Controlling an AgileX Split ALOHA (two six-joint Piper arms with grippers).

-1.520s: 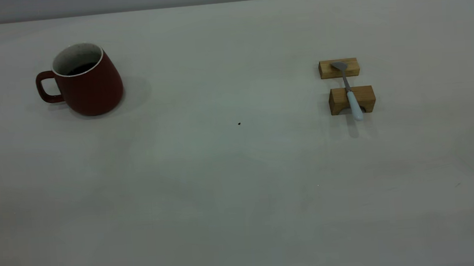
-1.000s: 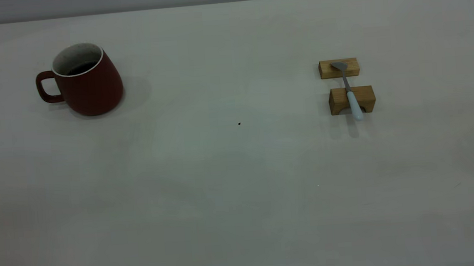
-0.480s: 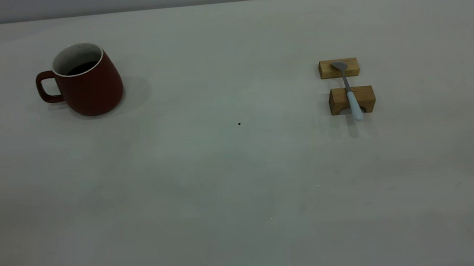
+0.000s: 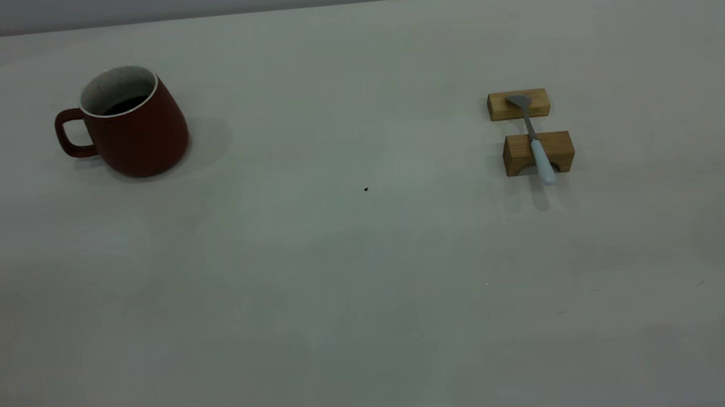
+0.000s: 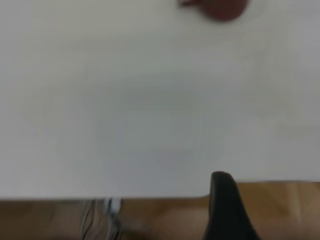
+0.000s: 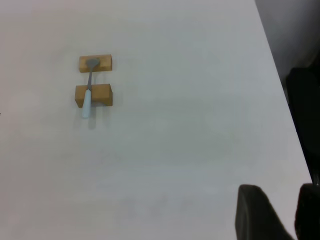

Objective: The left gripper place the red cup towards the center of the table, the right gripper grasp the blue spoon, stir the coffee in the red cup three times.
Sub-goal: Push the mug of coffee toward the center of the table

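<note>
Off-white counter point(image 4: 369, 305) fills my exterior feed, w/ a rounded corner at far right and a tiny dark speck point(image 4: 365, 189) near the middle.

Red cup point(image 4: 130, 127) stands upright on the far-left part of the counter, well apart from the centre. Loop handle points toward the left edge. I can see a bit of dark coffee point(image 4: 124, 105) low inside the white speckled wall. Nothing touches the cup.

Blue spoon point(image 4: 534, 140) is over on the right side, lying across two tan wooden blocks point(image 4: 537, 151): grey metal bowl resting on the farther block, pale blue handle on the nearer one, its end sticking out past that block over the counter.

Left gripper point(image 5: 227, 210): not in the exterior feed. On its wrist cam I get only one dark finger over the counter's edge, wood floor point(image 5: 280, 210) beyond, cup a red blur point(image 5: 220, 7) far off. Can't tell how its fingers are set.

Right gripper point(image 6: 280, 215): also out of the exterior feed. Wrist cam shows two dark fingers point(image 6: 255, 215) w/ a narrow gap between them, holding nothing, hanging near the counter's edge, well apart from spoon point(image 6: 88, 95) and blocks point(image 6: 95, 80).
</note>
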